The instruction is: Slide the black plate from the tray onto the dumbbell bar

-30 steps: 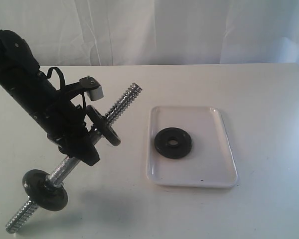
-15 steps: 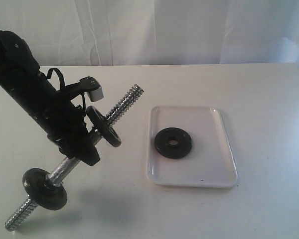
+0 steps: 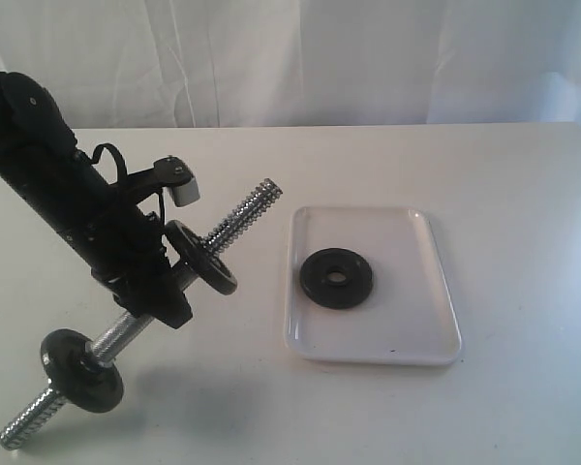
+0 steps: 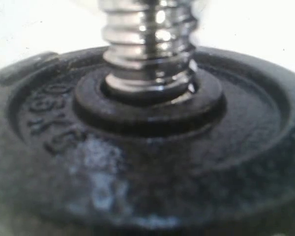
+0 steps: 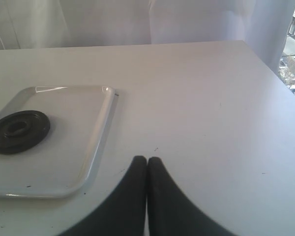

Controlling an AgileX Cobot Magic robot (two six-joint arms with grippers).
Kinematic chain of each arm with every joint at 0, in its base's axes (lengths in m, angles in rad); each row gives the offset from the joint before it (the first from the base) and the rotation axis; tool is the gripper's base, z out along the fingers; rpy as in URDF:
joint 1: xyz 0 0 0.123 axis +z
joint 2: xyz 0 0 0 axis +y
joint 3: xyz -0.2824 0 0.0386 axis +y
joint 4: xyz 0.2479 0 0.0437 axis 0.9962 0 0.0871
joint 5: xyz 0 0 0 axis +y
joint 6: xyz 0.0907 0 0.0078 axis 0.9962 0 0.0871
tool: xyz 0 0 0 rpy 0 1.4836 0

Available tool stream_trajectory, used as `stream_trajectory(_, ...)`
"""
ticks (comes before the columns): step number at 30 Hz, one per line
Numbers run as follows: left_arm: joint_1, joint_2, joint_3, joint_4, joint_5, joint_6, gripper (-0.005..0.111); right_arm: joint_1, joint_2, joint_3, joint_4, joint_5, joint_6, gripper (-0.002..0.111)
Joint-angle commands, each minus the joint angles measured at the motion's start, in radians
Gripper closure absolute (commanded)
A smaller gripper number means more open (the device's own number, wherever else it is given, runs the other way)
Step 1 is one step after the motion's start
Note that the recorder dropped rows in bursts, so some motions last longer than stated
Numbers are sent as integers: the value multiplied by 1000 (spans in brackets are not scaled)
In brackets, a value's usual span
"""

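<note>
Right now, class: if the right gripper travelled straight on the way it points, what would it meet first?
Nothing close: ahead of the right gripper lies only bare table, then the curtain. The tray with the black plate sits off to one side. Height is unclear.

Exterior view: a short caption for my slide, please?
Left gripper holds the dumbbell bar tilted; black plate lies in the tray.

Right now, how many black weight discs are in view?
3. One, the black plate, lies flat in the tray. On the tilted dumbbell bar sit the upper disc, toward its raised end, and the lower disc, near its low end. None seems hidden.
</note>
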State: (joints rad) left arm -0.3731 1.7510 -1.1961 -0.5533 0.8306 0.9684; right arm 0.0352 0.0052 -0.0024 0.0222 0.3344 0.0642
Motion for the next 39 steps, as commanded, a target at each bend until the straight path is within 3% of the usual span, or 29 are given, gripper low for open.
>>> stream_trajectory(1,0,-49,-22,-121,47,8,107,4,-5,2,0,-20,1,108)
stream_trajectory(15,0,-49,-22,-125,44,8,107,4,-5,2,23,-73,8,108)
stream_trajectory(21,0,-49,-22,-125,33,8,107,4,-5,2,322,-304,340,108)
stream_trajectory(26,0,-49,-22,-125,35,8,107,4,-5,2,412,-294,622,108)
stream_trajectory(39,0,-49,-22,-122,31,8,107,4,-5,2,412,-269,655,108)
